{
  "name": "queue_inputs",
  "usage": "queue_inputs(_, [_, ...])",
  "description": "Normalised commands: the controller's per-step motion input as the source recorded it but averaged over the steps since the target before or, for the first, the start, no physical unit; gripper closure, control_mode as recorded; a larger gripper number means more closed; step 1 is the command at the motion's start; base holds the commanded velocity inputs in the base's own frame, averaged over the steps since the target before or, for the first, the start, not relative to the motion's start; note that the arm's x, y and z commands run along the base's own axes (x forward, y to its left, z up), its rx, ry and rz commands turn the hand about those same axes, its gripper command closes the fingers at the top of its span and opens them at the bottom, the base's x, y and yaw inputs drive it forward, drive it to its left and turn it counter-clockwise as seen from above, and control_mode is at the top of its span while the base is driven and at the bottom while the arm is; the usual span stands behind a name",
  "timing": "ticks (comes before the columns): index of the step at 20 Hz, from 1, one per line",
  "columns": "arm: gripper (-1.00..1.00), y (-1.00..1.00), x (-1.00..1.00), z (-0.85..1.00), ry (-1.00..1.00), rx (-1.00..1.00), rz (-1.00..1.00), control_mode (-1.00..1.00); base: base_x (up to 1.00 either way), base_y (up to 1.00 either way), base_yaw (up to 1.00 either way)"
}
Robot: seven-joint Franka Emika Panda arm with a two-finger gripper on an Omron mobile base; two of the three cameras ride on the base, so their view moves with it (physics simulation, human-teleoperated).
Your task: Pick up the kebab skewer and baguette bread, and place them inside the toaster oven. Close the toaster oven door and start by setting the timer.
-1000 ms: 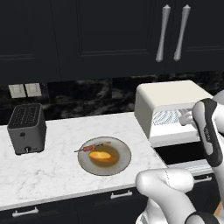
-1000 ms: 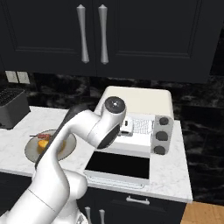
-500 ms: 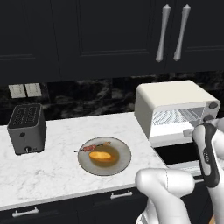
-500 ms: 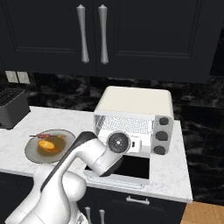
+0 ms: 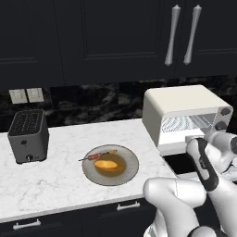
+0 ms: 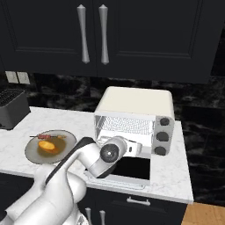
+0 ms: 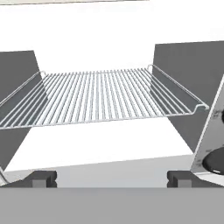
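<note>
Left base view: the toaster oven (image 5: 185,113) stands at the right end of the marble counter (image 5: 60,171) with its front open and the wire rack (image 5: 187,122) bare inside; well to its left a grey plate (image 5: 110,165) holds the baguette bread (image 5: 107,164) at its middle and the kebab skewer (image 5: 98,156) just behind it, toward the plate's rear rim; a dark slot toaster (image 5: 28,135) sits near the counter's left end; the arm's forearm crosses in front of the oven's lower right

Right base view: the toaster oven door (image 6: 127,169) lies folded down flat in front of the oven, its dark glass facing up; the oven cavity above it holds the rack alone; three dark knobs (image 6: 162,136) run down the right panel; the hand sits low at the oven's mouth, over the lowered door; the plate with bread and skewer lies at the left, apart from the oven

Hand view: the gripper (image 7: 112,178) has its two dark tips spread wide with nothing between them, facing the rack, whose wires carry no food; grey side walls flank it
</note>
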Motion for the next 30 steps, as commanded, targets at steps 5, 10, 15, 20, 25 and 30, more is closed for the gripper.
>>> queue_inputs(5, [-1.00,-0.62,0.60,0.37,0.00,0.10,-0.01,-1.00,0.00,0.00,0.00])
queue_inputs(10, [-1.00,-0.69,0.14,0.00,0.00,0.00,0.05,-1.00,0.00,0.00,0.00])
queue_inputs(15, [-1.00,-0.08,0.04,0.00,-0.04,0.00,0.01,-1.00,0.00,0.00,0.00])
queue_inputs(20, [-1.00,0.00,0.00,0.07,-0.09,0.00,0.00,-1.00,0.00,0.00,0.00])
queue_inputs(25, [-1.00,0.05,0.00,0.24,-0.03,0.00,0.00,-1.00,0.00,0.00,0.00])
queue_inputs(30, [-1.00,0.01,0.00,0.06,0.00,0.00,0.00,-1.00,0.00,0.00,0.00])
